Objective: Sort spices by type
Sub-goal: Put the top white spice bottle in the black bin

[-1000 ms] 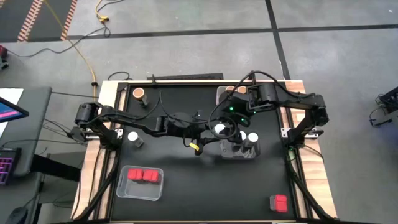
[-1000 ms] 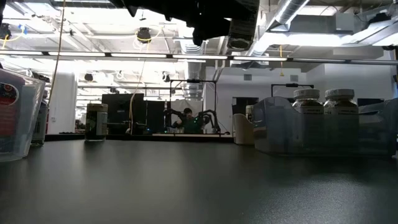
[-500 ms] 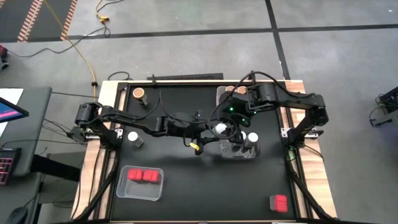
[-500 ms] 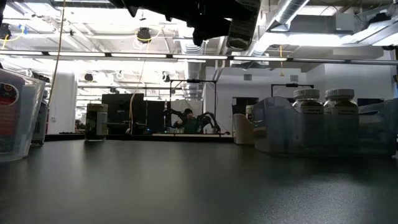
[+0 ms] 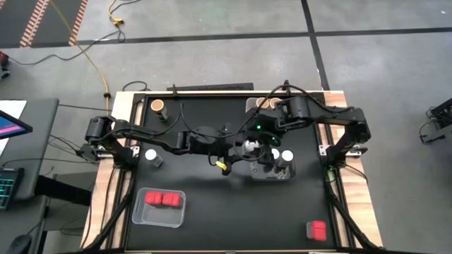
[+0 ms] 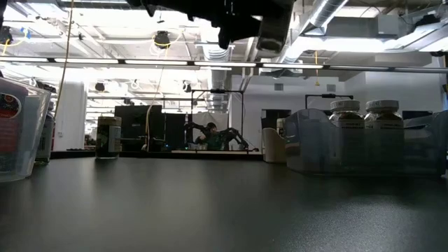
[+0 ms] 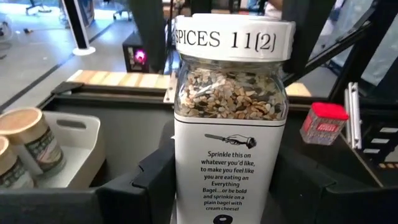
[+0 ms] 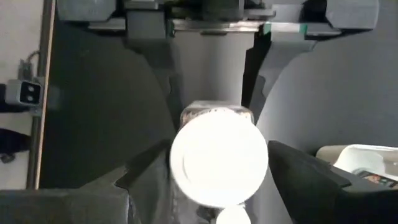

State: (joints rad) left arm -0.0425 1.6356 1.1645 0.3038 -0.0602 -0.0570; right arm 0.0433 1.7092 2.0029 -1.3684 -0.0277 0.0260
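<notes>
Mid-sort: the left gripper (image 7: 227, 186) clamps a white-lidded jar (image 7: 229, 118) between its fingers; right gripper (image 8: 217, 180) spread around it; others wait.

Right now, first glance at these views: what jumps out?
The white-lidded spice jar mid-table, held up off the surface: the left gripper is shut on its body, while the right gripper sits open directly above its lid, fingers flanking it. Just beside them is a clear tray holding two more white-lidded jars, and a second tray near the front left holds two red boxes.
</notes>
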